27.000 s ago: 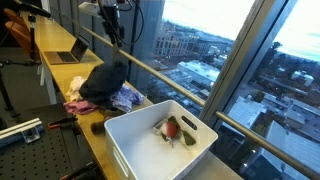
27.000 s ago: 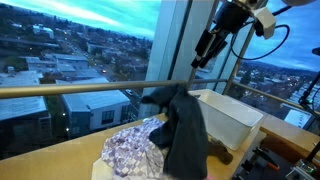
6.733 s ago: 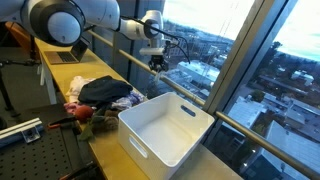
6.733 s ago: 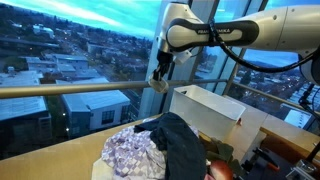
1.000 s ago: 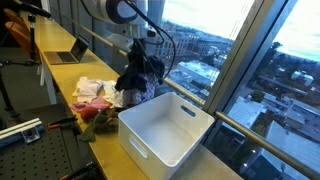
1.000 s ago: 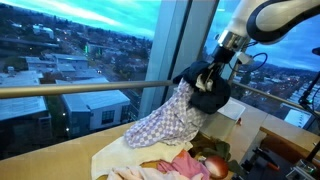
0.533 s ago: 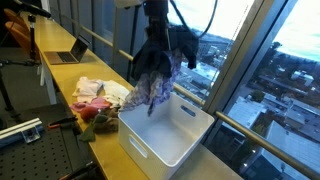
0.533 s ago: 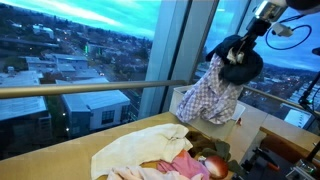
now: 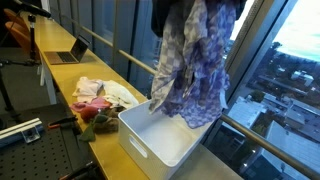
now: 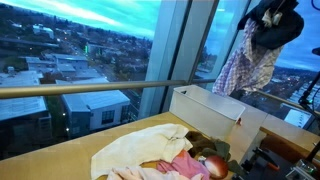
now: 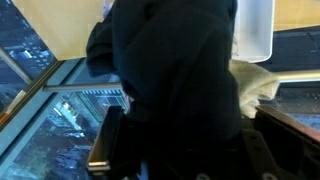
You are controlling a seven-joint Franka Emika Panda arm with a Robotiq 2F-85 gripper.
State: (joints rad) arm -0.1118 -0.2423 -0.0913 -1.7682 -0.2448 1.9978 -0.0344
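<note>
Wrist view: dark garment (image 11: pixel 175 80) fills the frame, bunched round the pincer, which is pressed together and pinching it; the fingers show at the bottom of the frame. In both exterior views the garment hangs high in the air, with a patterned cloth (image 9: pixel 195 70) draped below it, over the white bin (image 9: pixel 165 145). Arm reaches up high, mostly cut off by the top edge. Bin sits on the worktop (image 9: pixel 50 42) by the window, clothes pile (image 9: pixel 98 95) just beside it, laptop (image 9: pixel 70 55) further back
</note>
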